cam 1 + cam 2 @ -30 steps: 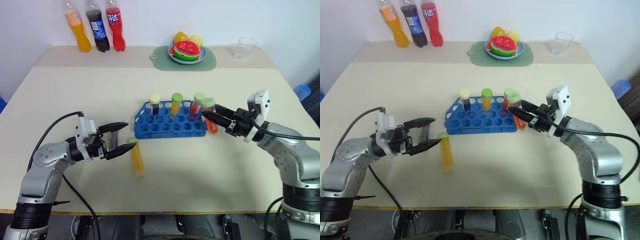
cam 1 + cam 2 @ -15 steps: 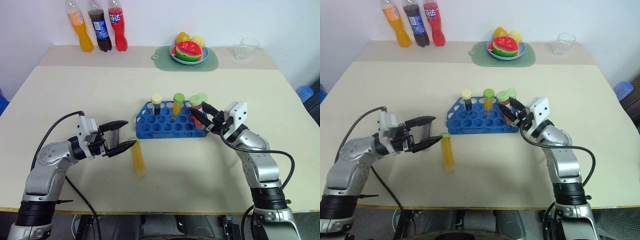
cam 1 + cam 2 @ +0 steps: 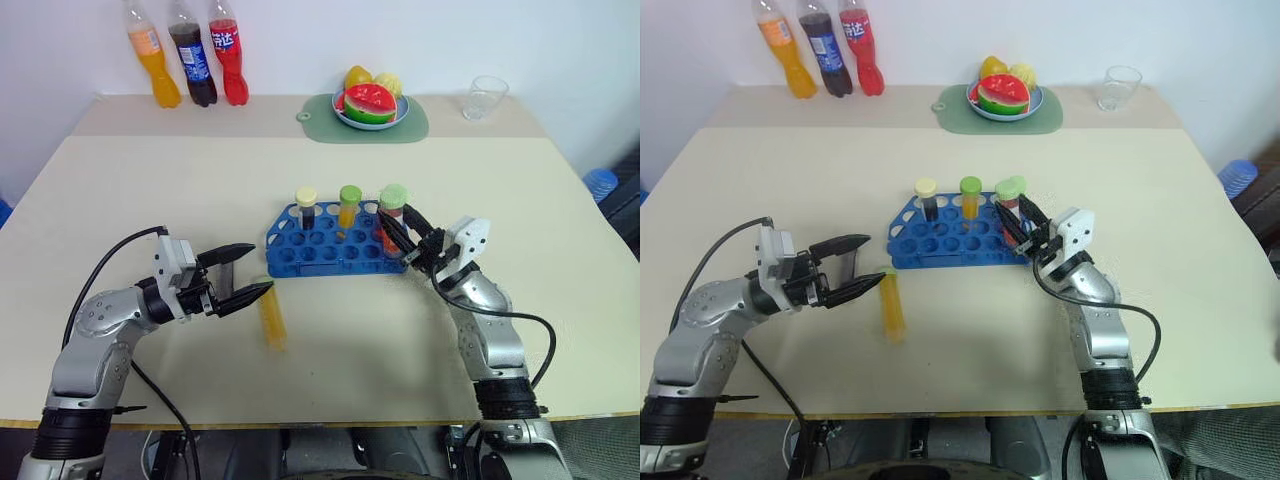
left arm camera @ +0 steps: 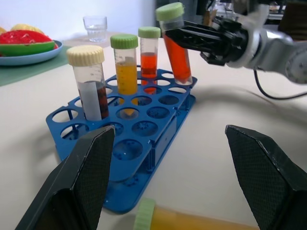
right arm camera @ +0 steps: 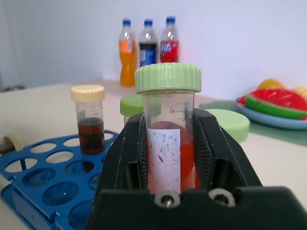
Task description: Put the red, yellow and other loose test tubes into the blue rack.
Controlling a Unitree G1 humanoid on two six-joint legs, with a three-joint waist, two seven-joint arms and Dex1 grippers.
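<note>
Holding 3 capped tubes, blue rack (image 3: pixel 335 251), right gripper (image 4: pixel 184 38) pinching red tube (image 4: pixel 175 52), left gripper (image 3: pixel 248 285) spread, yellow tube (image 3: pixel 271 318) loose.

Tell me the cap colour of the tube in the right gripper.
Light green, on the red tube; clearest in the right wrist view.

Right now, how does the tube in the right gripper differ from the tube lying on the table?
The red tube is held upright at the blue rack by the shut right gripper; the yellow tube lies flat on the table, ungripped, before the open left gripper. Both have green caps.
</note>
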